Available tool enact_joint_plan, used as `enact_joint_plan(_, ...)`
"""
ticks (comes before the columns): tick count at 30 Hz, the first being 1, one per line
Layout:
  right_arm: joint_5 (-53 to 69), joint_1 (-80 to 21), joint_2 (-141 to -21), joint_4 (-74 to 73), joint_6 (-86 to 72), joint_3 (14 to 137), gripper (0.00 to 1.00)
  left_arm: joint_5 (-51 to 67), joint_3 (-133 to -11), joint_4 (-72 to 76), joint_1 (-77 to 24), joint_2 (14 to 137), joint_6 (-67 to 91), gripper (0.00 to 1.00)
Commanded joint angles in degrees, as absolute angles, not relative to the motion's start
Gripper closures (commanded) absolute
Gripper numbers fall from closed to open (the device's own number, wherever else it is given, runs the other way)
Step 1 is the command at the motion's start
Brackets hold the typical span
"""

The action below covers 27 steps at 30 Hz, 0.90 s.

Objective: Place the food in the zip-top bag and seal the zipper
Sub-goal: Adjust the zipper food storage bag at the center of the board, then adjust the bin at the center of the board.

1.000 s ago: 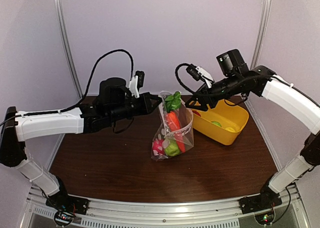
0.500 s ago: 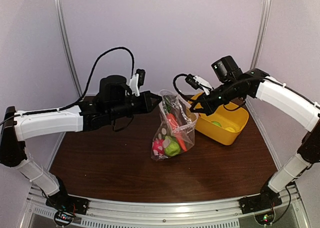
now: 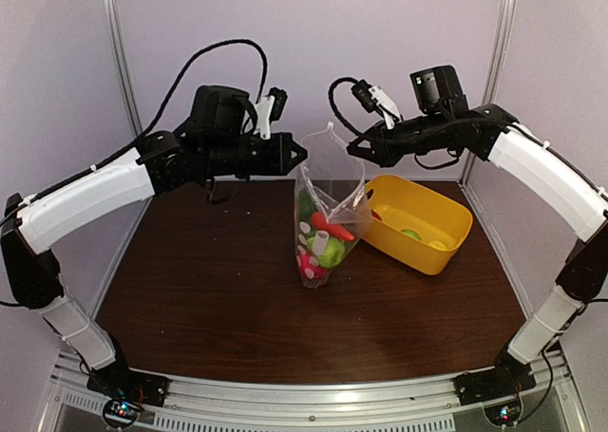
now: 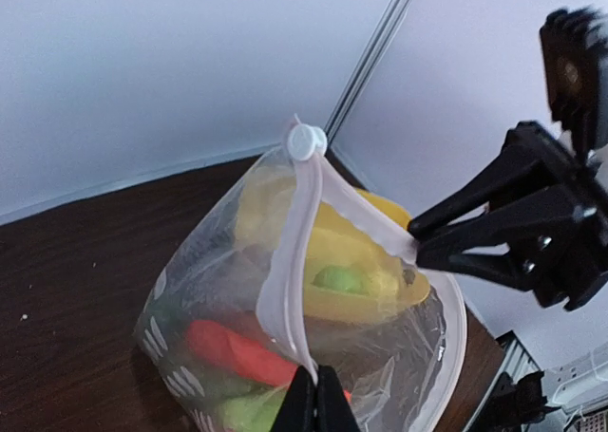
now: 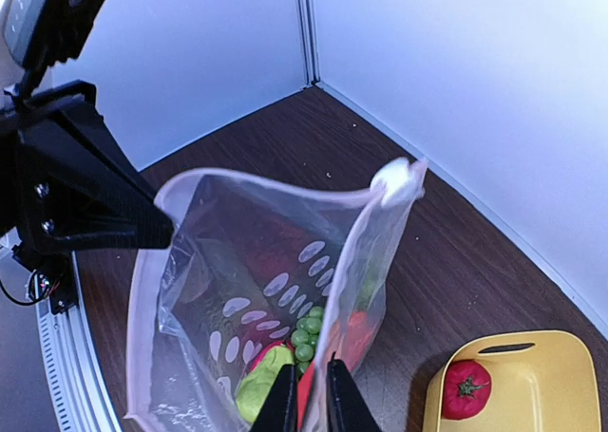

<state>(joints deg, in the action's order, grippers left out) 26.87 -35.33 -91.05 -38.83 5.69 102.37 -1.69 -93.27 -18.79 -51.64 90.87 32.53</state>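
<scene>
I am holding the zip-top bag (image 3: 328,204) up between the two arms. The left claw (image 3: 296,154) is pressed together on one lip of its mouth and the right claw (image 3: 353,150) is pinching the opposite lip, so the mouth is gaping as a wide loop.

The zipper (image 4: 290,261) is running away from the left claw toward a white tab (image 5: 399,180) at the mouth's far end. Its long axis is lying crosswise to the line between the claws. Sealing, as I judge it, is going to turn on bringing those two lips together, and both claws are equally close to the strip.

The food (image 3: 323,252) is bunching in the bag's lower half, red, green and pink. A tomato (image 5: 465,389) and some green pieces are sitting in the yellow basket (image 3: 418,253), just to the right of the bag.

I am struggling to tell whether the bag's bottom is resting on the counter (image 3: 209,290) or hanging just clear. Both wrist views are cutting off at the fingertips, hiding how much of each lip they are gripping. The basket's green pieces are too small to name.
</scene>
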Motion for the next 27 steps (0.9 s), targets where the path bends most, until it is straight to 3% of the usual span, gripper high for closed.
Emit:
enact_joint_plan(1, 26.6, -34.9, -92.3, -37.7, 5.0, 101.7, 0.83, -2.9, -91.9, -25.3, -50.4, 90.8, 30.4, 1.00)
enact_joint_plan(5, 29.5, -31.1, -90.0, -40.1, 6.5, 101.3, 0.65, -2.6, -90.7, -22.6, -49.2, 89.8, 30.1, 1.00)
enact_joint_plan(8, 31.4, -24.5, -88.1, -42.9, 8.1, 98.7, 0.58, -1.5, -91.2, -23.2, -48.7, 90.8, 30.1, 1.00)
enact_joint_plan(12, 29.5, -14.4, -85.8, -44.6, 13.4, 90.7, 0.58, -0.4, -90.1, -22.1, -48.7, 91.0, 30.6, 1.00)
enact_joint_plan(14, 22.8, -11.5, -85.6, -45.4, 18.8, 86.3, 0.58, -0.5, -89.3, -21.1, -48.6, 90.9, 30.8, 1.00)
enact_joint_plan(18, 11.8, -10.5, -86.5, -44.5, 26.7, 78.4, 0.64, -0.3, -89.0, -20.1, -48.5, 91.2, 31.0, 1.00)
enact_joint_plan(27, 9.8, -11.5, -88.0, -47.2, 33.2, 72.1, 0.69, 0.0, -89.0, -20.6, -48.4, 91.5, 31.3, 1.00)
